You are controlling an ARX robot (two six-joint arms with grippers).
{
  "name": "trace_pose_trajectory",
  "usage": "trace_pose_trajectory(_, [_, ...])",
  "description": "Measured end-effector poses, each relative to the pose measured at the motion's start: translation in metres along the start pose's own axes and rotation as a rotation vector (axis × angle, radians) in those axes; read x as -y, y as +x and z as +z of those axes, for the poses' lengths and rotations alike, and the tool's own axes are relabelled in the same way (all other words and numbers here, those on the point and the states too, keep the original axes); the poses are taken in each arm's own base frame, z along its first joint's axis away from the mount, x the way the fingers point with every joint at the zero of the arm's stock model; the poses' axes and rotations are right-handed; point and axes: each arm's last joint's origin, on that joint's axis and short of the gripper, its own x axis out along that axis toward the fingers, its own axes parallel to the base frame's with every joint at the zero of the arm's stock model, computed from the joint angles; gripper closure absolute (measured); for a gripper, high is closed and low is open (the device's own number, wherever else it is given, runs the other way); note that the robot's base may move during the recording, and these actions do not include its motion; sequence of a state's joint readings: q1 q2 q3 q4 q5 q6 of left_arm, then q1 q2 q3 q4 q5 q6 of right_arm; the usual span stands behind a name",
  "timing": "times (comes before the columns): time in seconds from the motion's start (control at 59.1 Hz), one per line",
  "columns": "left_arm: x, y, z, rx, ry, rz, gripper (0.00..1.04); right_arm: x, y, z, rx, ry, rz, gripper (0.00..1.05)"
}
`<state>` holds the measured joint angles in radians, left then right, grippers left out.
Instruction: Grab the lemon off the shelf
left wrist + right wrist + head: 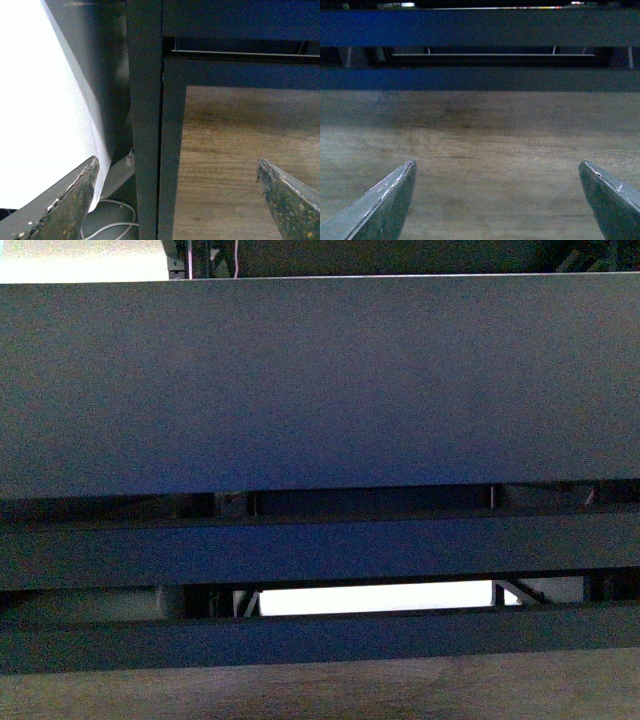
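Observation:
The lemon is not in view in any frame. The shelf (pixel 320 380) fills the front view as wide black tiers with raised front edges, seen close and low. My left gripper (pixel 177 172) is open and empty, its two fingers apart on either side of a black upright post of the shelf (pixel 147 140). My right gripper (pixel 497 170) is open and empty above the wooden floor, facing the shelf's low black rails (pixel 480 79). Neither arm shows in the front view.
Wooden floor (pixel 480 150) lies under both grippers and along the bottom of the front view (pixel 320 695). A bright white panel (pixel 35 100) stands beside the shelf post, with a white cable (pixel 107 227) on the floor at its foot.

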<state>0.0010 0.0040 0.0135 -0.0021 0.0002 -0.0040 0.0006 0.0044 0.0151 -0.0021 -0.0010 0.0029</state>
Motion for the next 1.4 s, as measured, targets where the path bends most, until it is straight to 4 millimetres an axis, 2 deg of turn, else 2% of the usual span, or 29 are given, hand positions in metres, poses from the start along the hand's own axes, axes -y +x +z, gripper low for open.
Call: trace_pose_trajectory(1.404, [0.0, 0.0, 0.0, 0.0, 0.0, 0.0, 0.08, 0.0, 0.0, 0.0, 0.0, 0.0, 0.0, 0.07])
